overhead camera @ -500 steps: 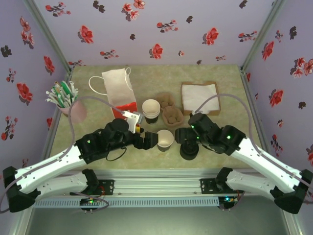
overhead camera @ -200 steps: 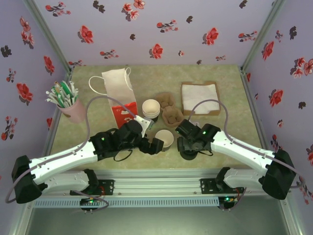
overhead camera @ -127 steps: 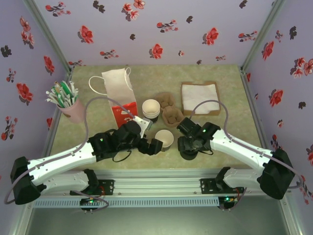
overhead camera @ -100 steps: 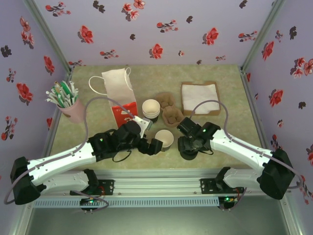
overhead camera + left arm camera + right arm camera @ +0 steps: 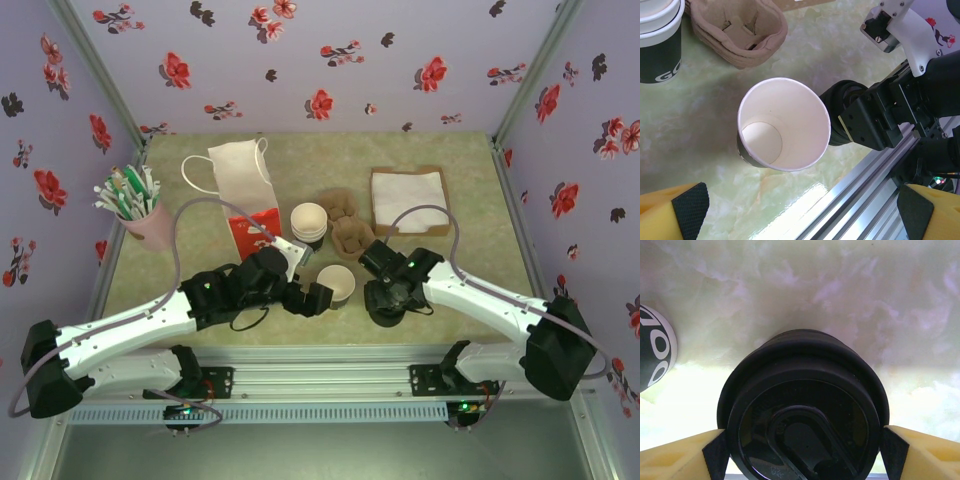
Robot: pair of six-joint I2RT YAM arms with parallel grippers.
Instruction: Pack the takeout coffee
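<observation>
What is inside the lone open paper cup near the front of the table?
Nothing: the left wrist view looks into the paper cup and shows bare cream walls and its round bottom. The patch of table under the cup is covered by it.

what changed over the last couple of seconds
The right hand came down over the stack of black lids. It now straddles the stack, and I cannot tell if it grips yet. The left hand shifted slightly right and nearer, open above the lidless cup. The cup, lids, paper bag and cup stack stayed put.
</observation>
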